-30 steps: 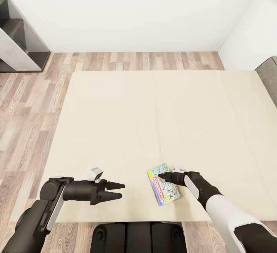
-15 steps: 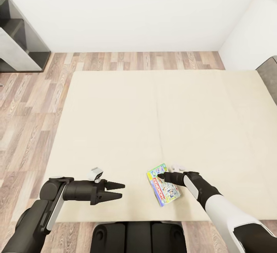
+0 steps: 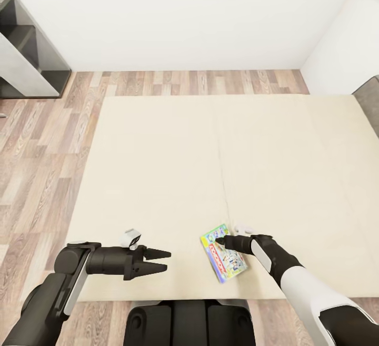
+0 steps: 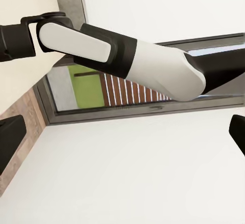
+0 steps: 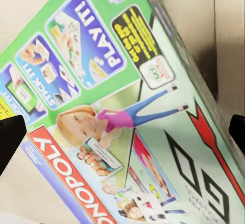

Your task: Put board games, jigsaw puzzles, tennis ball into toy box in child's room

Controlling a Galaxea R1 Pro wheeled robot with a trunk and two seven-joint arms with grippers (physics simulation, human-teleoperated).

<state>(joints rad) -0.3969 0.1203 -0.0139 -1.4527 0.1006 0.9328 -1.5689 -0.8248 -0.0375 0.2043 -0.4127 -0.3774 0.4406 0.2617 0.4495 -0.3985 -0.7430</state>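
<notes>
Green-edged board game (image 3: 223, 251) lies flat on the bed (image 3: 158, 167) near its front edge, at 6 o'clock. Right tool (image 3: 222, 240) sits over it, spread (fingertips (image 5: 10, 142) straddle the lid). Left tool (image 3: 164, 261) at 7 o'clock, spread, empty.

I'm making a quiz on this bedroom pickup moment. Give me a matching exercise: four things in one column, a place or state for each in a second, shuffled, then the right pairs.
Column one:
1. board game
2. left gripper
3. right gripper
4. bed

Column two:
A. open over bare mattress, holding nothing
B. plain beige, in two sections
C. lies flat near the bed's near edge
D. poised over the green-edged box lid

Pairs: 1-C, 2-A, 3-D, 4-B
</notes>
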